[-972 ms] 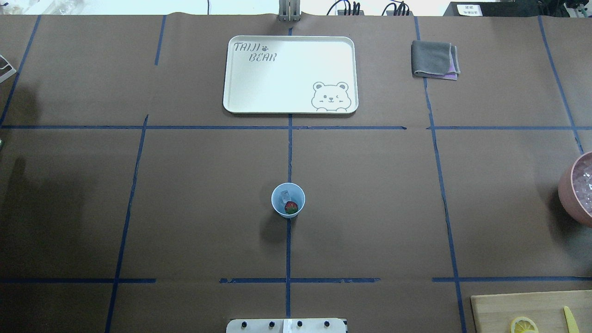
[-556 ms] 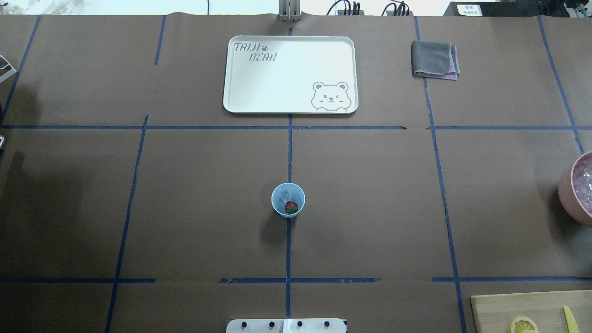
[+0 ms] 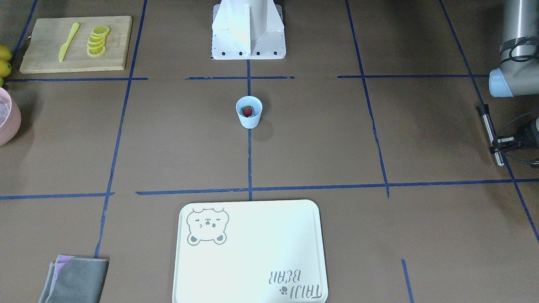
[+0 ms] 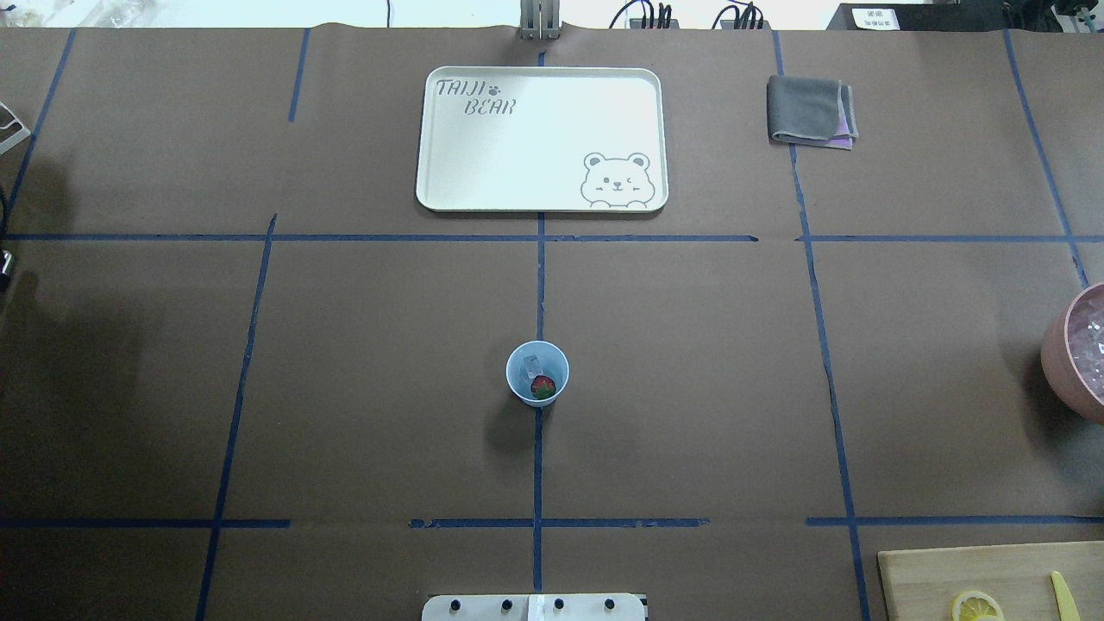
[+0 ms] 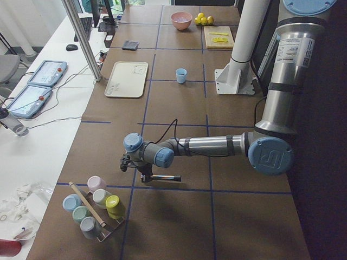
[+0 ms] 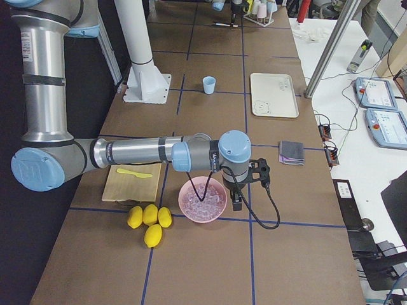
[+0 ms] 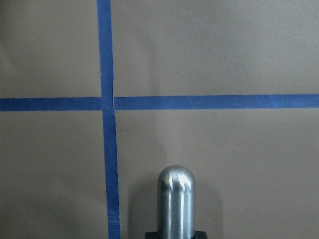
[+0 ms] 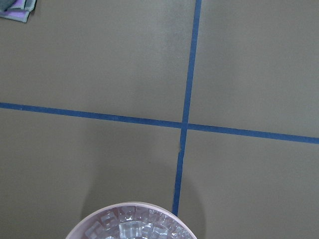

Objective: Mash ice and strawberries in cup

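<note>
Near right corner: a wooden cutting board [image 3: 116,50] carries a row of lemon slices [image 3: 97,41] and a yellow knife [image 3: 68,42]. Whole lemons [image 6: 149,219] lie just beside it at the desk's right end.

Desk centre: the cup [image 3: 248,121] stands upright on the blue tape line running from the robot's edge to the far edge. It is closer to the robot's edge and well apart from both arms.

Inside the cup: the strawberry [image 4: 542,387], red with a darker top, sits on the robot's side. A pale piece of ice [image 4: 532,366] lies just behind it.

Right edge: a pink bowl [image 4: 1059,358] heaped with clear cubes [image 8: 132,229] stands at the desk's right end.

Beside the bowl: the right hand [image 6: 236,202] hangs just off the rim on the far-edge side. Whether its fingers are spread or closed cannot be told.

Left end: the left hand [image 3: 495,142] is clamped around a metal rod [image 7: 175,199], which it holds level over the brown paper near a tape crossing.

Far edge, middle: a white tray [image 4: 535,138] printed with a bear lies flat.

Toward the far right corner: a folded grey cloth [image 4: 806,108] lies on the paper.
</note>
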`<act>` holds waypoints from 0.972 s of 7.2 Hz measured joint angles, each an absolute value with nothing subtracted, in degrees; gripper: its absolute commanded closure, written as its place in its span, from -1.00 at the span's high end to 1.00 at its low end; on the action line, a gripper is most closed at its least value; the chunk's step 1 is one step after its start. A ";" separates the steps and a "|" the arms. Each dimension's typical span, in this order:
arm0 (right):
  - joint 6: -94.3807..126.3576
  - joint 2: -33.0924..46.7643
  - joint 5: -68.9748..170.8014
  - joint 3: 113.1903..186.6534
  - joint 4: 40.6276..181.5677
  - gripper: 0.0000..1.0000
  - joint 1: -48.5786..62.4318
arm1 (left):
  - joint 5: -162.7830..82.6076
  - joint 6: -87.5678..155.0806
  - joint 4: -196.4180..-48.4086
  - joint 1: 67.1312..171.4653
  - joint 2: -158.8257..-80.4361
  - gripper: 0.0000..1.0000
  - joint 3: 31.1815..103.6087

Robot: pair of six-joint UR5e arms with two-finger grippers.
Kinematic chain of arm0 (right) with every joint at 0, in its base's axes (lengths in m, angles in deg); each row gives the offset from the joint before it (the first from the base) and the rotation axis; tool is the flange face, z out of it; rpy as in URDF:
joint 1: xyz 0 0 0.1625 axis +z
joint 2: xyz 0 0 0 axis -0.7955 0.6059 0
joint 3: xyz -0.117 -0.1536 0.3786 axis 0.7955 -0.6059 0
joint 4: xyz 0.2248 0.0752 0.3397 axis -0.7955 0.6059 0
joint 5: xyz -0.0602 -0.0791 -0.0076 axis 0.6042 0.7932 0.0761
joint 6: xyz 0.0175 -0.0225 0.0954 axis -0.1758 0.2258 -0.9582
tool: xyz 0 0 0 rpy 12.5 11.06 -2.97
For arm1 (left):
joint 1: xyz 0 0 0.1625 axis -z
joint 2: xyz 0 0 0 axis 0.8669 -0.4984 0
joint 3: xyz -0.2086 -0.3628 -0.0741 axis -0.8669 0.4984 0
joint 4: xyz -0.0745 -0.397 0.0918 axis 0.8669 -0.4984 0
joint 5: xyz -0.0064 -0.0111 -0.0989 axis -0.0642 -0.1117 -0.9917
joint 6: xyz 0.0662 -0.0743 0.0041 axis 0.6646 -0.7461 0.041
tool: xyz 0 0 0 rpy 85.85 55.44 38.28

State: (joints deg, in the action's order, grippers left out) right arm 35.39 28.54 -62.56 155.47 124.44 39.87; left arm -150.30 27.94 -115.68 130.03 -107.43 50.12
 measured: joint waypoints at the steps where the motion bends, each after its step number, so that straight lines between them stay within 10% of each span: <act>1: 35.39 28.53 -62.58 155.51 124.44 0.99 39.87 | -150.30 28.00 -115.74 130.03 -107.50 1.00 50.14; 7: 35.56 28.52 -62.65 155.62 124.44 0.99 39.88 | -150.25 28.09 -115.35 131.64 -107.58 1.00 53.27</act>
